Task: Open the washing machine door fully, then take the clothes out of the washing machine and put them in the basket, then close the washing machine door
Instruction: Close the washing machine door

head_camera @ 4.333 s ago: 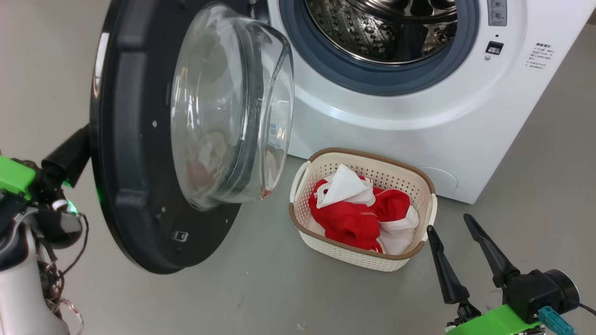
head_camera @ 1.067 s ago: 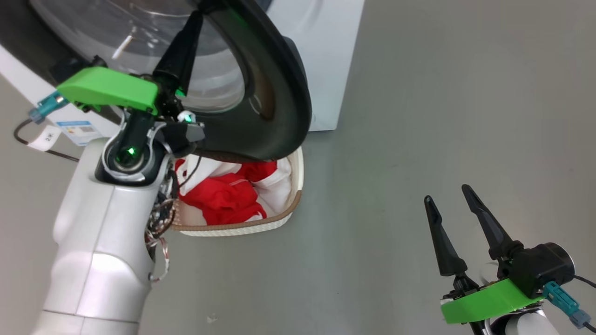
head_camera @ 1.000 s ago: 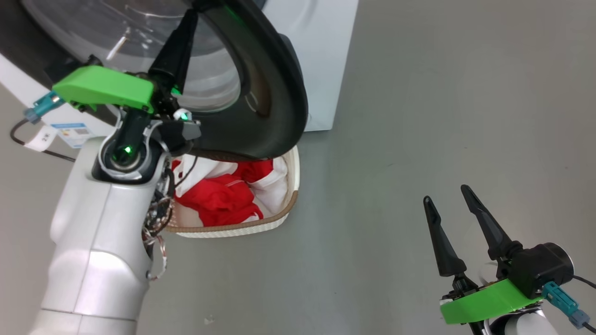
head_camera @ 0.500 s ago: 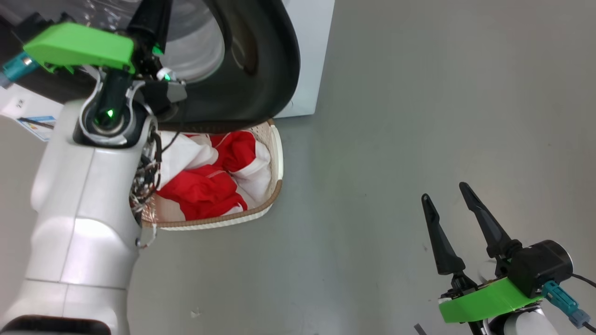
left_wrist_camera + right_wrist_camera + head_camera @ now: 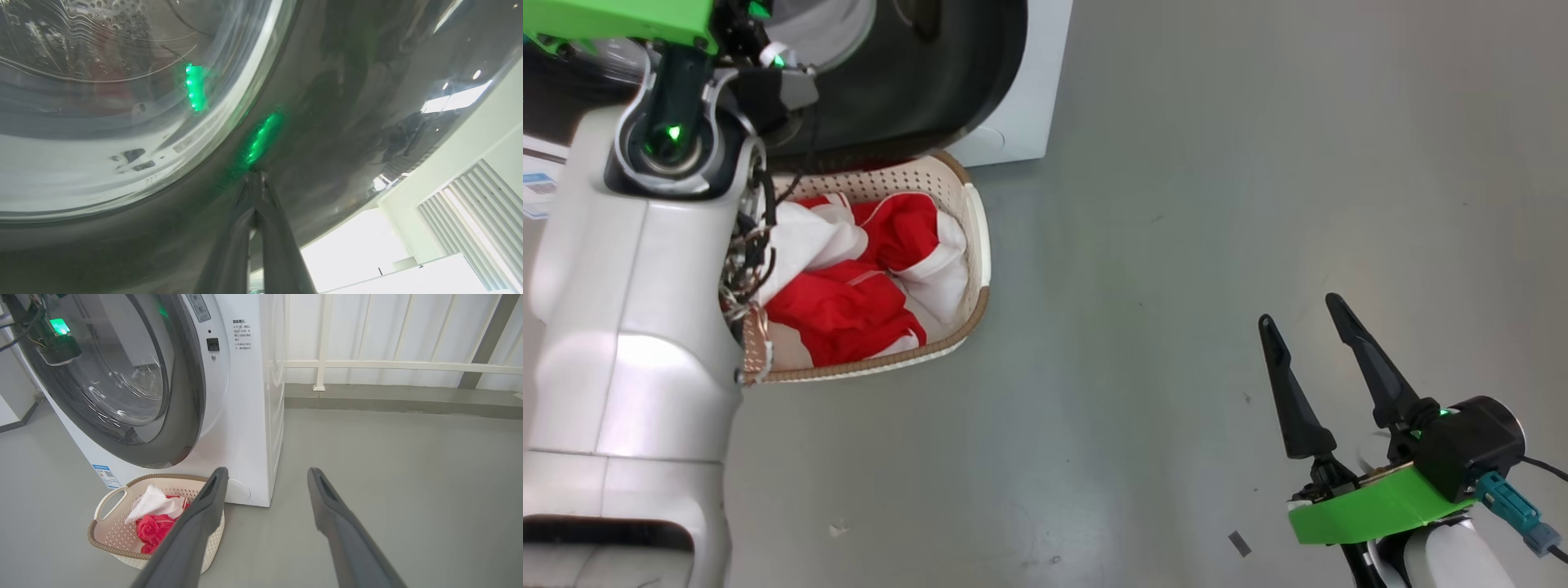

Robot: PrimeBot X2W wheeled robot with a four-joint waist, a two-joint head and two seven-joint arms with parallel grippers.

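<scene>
Floor (image 5: pixel 1176 204) beside the washing machine (image 5: pixel 249 416) bears the basket (image 5: pixel 977 245) of clothes (image 5: pixel 849 310). Left gripper (image 5: pixel 255 179), fingers pressed together, leans on the near-shut washing machine door (image 5: pixel 186 396); latching wants a firm push. Right gripper (image 5: pixel 1296 310): fingers spread.

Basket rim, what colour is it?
Brown rim on the cream basket; clearest in the right wrist view.

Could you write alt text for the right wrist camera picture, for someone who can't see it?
A white washing machine stands on a grey floor, its round black door almost flat against its front. Before it sits a cream basket holding red and white clothes. The right gripper rises from the bottom edge, its two dark fingers apart and empty.
</scene>
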